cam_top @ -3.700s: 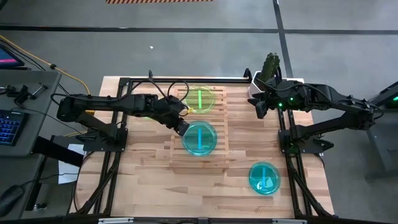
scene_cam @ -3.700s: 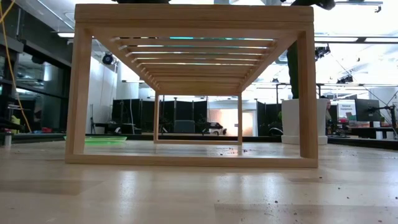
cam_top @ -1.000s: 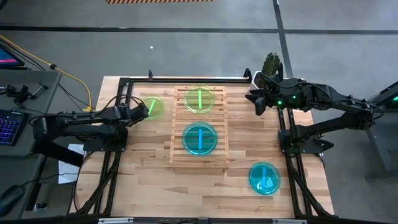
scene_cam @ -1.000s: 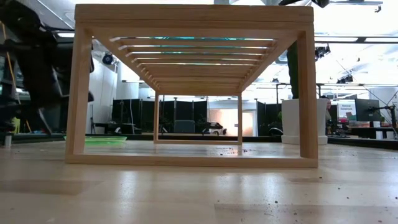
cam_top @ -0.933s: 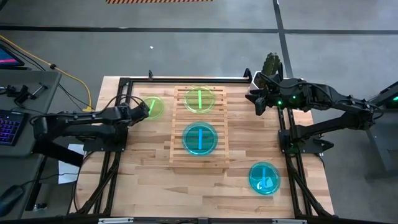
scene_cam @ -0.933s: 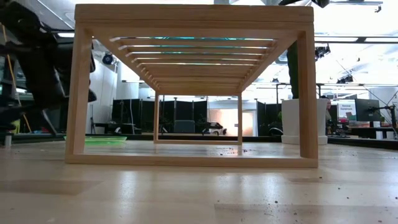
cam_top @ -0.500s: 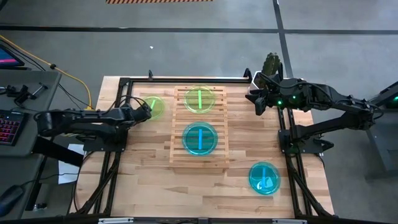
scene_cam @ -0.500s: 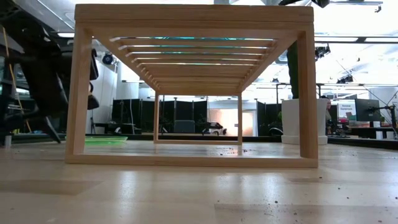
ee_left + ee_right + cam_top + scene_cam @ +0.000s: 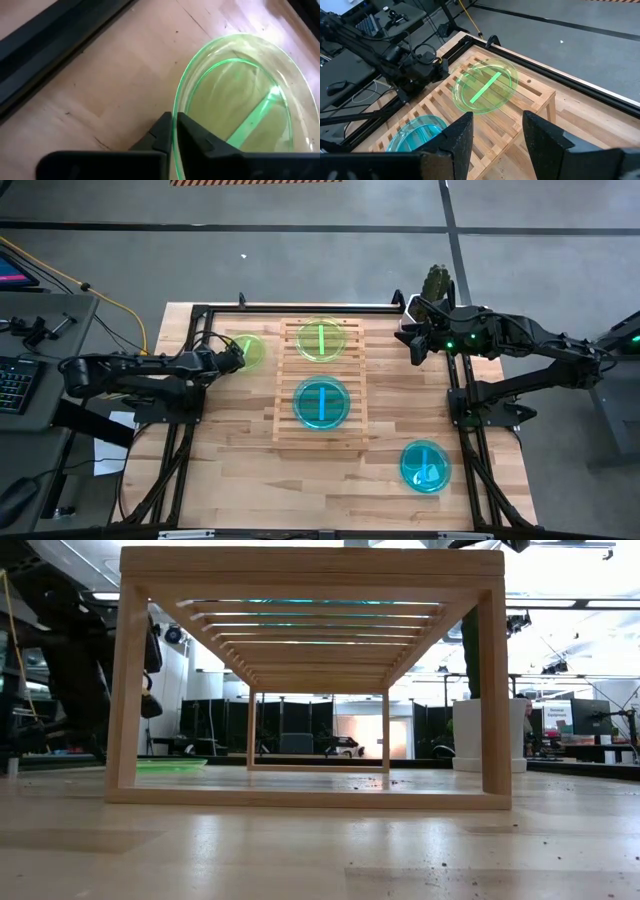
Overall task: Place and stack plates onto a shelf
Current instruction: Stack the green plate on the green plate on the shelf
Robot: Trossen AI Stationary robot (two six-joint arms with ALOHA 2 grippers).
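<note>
A lime green plate (image 9: 248,349) lies flat on the table, left of the light-wood slatted shelf (image 9: 352,395); the low view shows the plate (image 9: 155,767) low on the table top. My left gripper (image 9: 236,358) is at its left near edge, shut on the rim (image 9: 173,120). On the shelf's slats rest a second lime green plate (image 9: 320,340), toward the far end, and a cyan plate (image 9: 321,402) at the middle. Another cyan plate (image 9: 425,465) sits on the table near the right near corner. My right gripper (image 9: 411,345) hovers open (image 9: 496,120) right of the shelf's far end. My left gripper pinches the lime green plate's rim (image 9: 176,107) at its left near side, one finger (image 9: 192,137) inside the dish and the other finger (image 9: 161,134) outside. The fingers come low from the table's left. In the low view the plate lies level at table height.
Black metal frame rails (image 9: 195,340) run along the table's left, far and right sides; the left rail passes just behind my left gripper. A white pot with a cactus (image 9: 436,285) stands at the far right corner. Bare wood lies near the table's front edge.
My left gripper has moved down and toward the table's left, from above the shelf's cyan plate to the lime green plate's edge. The plates and my right arm have stayed where they were.
</note>
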